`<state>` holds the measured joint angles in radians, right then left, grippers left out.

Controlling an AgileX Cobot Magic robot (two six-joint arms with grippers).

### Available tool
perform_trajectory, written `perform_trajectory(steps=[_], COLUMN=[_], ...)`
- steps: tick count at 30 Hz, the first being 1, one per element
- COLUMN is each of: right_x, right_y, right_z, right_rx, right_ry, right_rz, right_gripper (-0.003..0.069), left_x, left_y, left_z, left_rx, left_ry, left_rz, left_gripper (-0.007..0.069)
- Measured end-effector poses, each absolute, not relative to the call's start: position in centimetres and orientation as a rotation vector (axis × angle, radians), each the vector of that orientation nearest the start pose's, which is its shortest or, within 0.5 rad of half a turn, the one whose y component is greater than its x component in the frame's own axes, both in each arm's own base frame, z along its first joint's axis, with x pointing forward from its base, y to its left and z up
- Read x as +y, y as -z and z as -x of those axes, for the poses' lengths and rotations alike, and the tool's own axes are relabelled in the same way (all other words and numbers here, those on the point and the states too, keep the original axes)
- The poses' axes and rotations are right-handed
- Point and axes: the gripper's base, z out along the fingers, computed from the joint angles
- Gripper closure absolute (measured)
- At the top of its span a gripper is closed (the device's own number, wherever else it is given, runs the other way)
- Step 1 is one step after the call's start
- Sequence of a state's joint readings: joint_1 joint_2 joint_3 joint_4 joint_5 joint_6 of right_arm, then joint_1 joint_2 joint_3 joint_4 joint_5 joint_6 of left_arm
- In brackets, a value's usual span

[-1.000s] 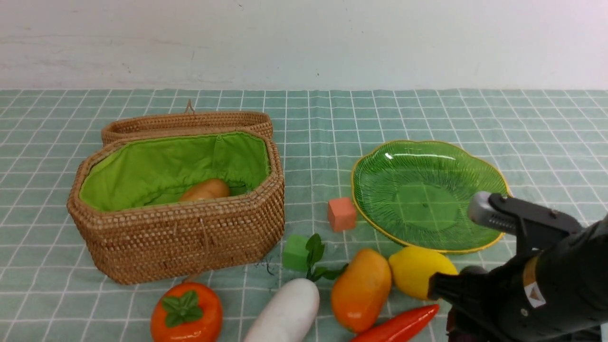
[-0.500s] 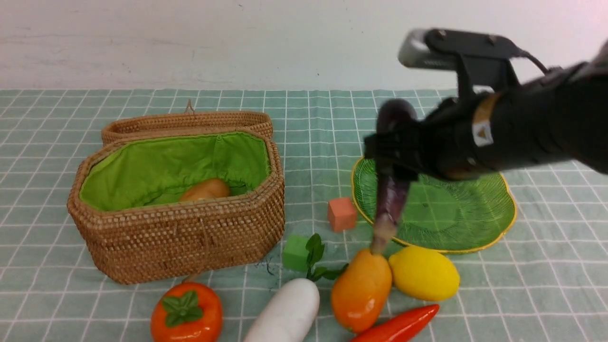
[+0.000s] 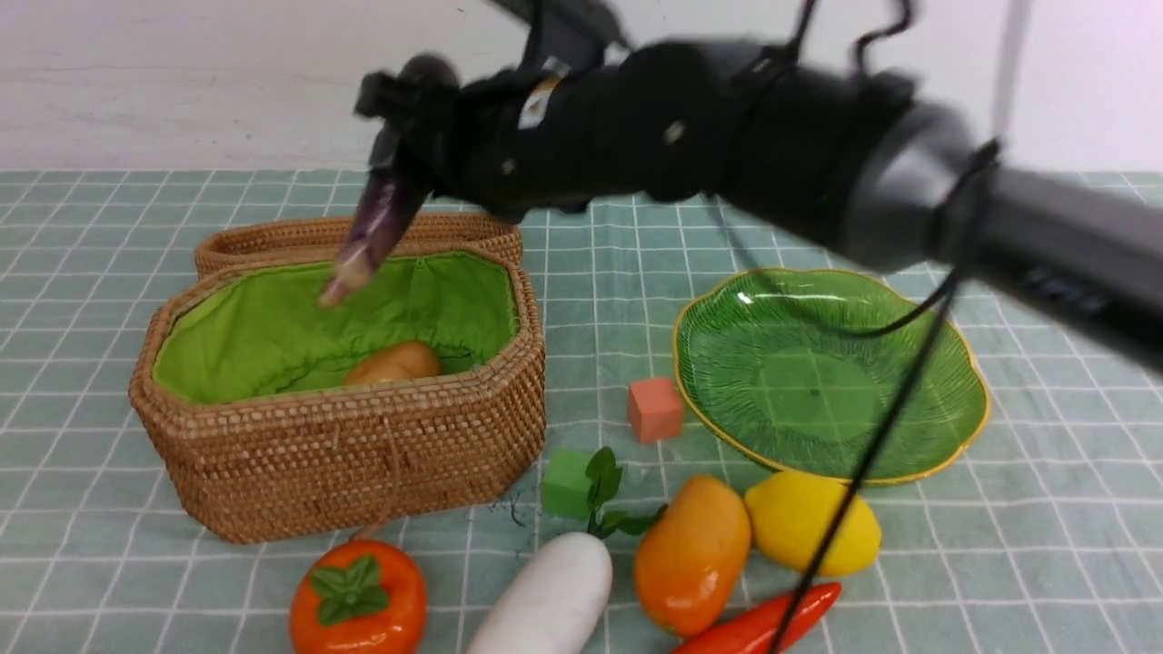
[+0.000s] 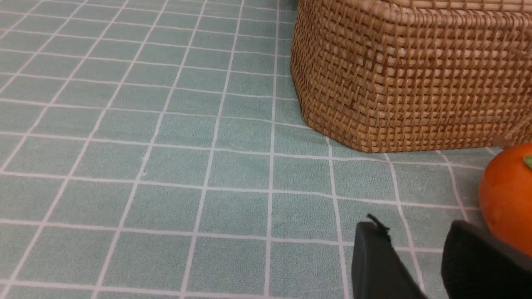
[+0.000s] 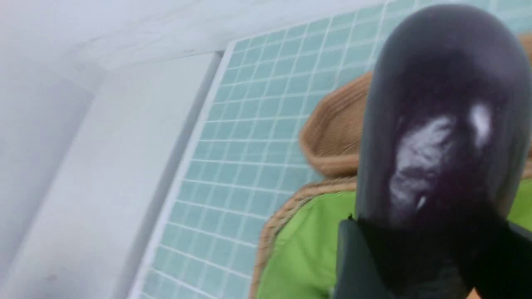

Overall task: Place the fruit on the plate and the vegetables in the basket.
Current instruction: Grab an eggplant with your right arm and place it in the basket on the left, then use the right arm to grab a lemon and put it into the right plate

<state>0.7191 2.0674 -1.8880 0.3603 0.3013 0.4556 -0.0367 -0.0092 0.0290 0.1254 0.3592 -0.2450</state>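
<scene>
Holding the eggplant [image 3: 374,222] in the right claw [image 3: 404,118], above the open basket [image 3: 345,463].
Claw is clamped on the eggplant's upper part. Its lower end hangs tilted over the green lining, apart from the potato [image 3: 395,361] inside. Left claw [image 4: 419,265] sits low over the bench [image 4: 166,166], narrowly parted, just beside the persimmon [image 4: 509,195]. Plate [image 3: 945,409] lies right of the basket. Lemon [image 3: 800,522], mango [image 3: 690,554], radish [image 3: 545,599] and chili [image 3: 754,627] lie on the bench in front.

Tilted purple eggplant [image 3: 375,222] over lined basket [image 3: 345,454]
</scene>
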Motion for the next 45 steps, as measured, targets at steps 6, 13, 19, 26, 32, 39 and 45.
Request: perform_trajectory(steps=[6,13,19,26,32,39,45], right_x=[36.1,36.3,36.2,34.5,28.6,21.4,16.6], right_y=[-29.2,-29.5,-29.4,-32.5,-39.3,-40.6,-36.4], right_z=[-36.8,-36.8,-36.8,-35.5,-31.0,-29.0,-26.5], right_rx=[2.154,2.113,2.113,2.113,2.173,2.350,2.614], right_ry=[-1.092,-1.078,-1.029,-0.823,-0.364,-0.112,-0.330], right_rz=[-0.010,0.017,0.068,0.298,0.659,0.635,0.571], right_gripper=[0.0293,0.0254,0.0076,0.0046,0.0100,0.0107,0.0108], left_x=[0.2,0.2,0.2,0.2,0.2,0.2,0.2], left_y=[-17.2,-17.2,-17.2,-17.2,-17.2,-17.2,-17.2], left_z=[-5.3,-5.3,-5.3,-5.3,-5.3,-5.3,-5.3], left_rx=[1.857,1.857,1.857,1.857,1.857,1.857,1.857], left_ry=[0.073,0.073,0.073,0.073,0.073,0.073,0.073], left_rz=[0.115,0.115,0.115,0.115,0.115,0.115,0.115], left_gripper=[0.0386,0.0386,0.0386,0.0386,0.0386,0.0386,0.0386])
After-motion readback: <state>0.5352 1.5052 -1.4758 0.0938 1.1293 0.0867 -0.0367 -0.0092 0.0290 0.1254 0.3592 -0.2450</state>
